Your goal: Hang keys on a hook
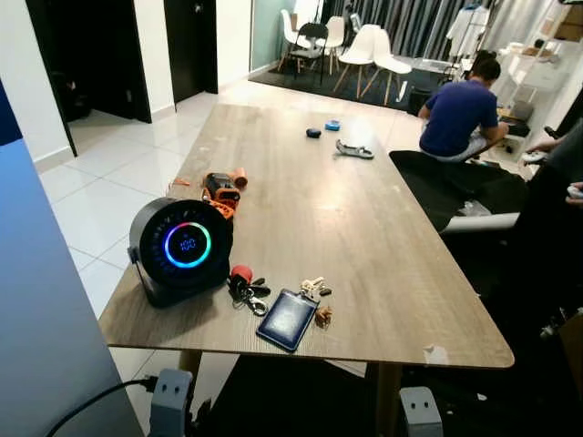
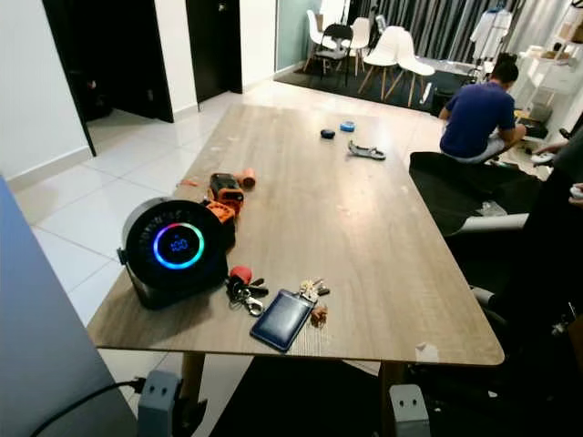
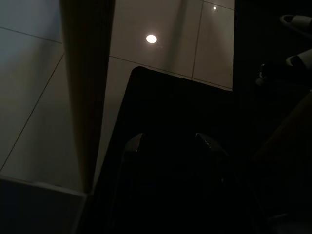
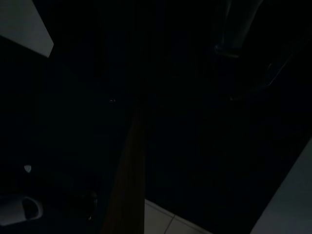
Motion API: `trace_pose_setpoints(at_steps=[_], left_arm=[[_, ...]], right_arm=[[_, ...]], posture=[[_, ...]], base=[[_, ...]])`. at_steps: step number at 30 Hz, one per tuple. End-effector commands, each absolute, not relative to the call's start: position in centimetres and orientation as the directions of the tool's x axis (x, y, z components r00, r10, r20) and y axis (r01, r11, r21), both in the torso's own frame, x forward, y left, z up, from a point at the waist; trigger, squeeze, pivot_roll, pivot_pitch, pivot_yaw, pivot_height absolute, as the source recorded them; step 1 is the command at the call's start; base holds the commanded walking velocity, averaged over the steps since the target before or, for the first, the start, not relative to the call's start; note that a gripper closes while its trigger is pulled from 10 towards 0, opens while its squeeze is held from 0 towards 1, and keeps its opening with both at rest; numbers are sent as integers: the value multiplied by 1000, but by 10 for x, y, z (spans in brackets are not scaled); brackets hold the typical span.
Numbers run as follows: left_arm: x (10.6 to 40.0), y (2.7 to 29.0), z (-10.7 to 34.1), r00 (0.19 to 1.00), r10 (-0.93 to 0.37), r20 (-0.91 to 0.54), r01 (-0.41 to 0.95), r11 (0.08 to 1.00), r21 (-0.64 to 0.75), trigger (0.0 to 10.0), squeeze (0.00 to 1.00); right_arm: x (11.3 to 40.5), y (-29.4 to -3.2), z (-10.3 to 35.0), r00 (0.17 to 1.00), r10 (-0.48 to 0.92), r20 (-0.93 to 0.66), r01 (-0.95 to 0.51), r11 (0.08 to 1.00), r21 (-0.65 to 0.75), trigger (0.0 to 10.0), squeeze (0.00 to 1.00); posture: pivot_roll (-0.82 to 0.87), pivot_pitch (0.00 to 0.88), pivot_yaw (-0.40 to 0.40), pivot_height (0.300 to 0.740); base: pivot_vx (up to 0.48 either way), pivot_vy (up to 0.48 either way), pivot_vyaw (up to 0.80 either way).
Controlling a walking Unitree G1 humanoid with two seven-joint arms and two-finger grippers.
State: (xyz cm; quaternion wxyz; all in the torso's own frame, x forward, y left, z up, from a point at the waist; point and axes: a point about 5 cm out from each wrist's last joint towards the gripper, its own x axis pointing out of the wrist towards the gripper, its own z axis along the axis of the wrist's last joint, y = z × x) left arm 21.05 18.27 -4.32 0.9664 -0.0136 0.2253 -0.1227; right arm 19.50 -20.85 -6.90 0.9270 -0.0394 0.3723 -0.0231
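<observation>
Both arms hang low, below the near edge of the long wooden table [image 1: 364, 228]. In the dim left wrist view the left gripper [image 3: 168, 146] shows two black fingers standing apart over a dark mat and pale glossy tiles. The right wrist view is nearly black, so I cannot tell how the right gripper is set.

Just inside the table's near edge lies the bunch of keys [image 1: 246, 289], with a red fob and dark rings, loose on the wood grain. Touching it on the right is a flat navy card holder [image 1: 287, 319], then a smaller metal key bunch [image 1: 314, 289]. Close on the left stands a round black device [image 1: 180, 248] with a glowing multicoloured ring. Behind it sits an orange and black tool [image 1: 221, 188], maybe a small power tool.

The middle of the table is bare wood. At the far end are a small dark object [image 1: 312, 133], a blue one [image 1: 332, 125] and a grey tool [image 1: 354, 149].

White tiled floor [image 1: 100, 200] runs open along the left edge. On the right, a person in a blue shirt [image 1: 460, 114] sits low beyond a black chair [image 1: 455, 187].
</observation>
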Motion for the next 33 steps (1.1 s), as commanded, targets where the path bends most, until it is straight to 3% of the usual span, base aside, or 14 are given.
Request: trace_pose_setpoints(at_steps=[1,33], left_arm=[[207,184,-45,856,-259,-448,257,964,-67,10000,0],[205,183,-46,849,-276,-451,277,959,-66,10000,0]], right_arm=[[191,-210,-71,707,-80,-702,15,995,-99,10000,0],[183,-211,-75,692,-88,-717,19,994,-103,10000,0]], posture=[[92,39,-71,740],[86,39,-69,740]], base=[[0,0,0],[0,0,0]])
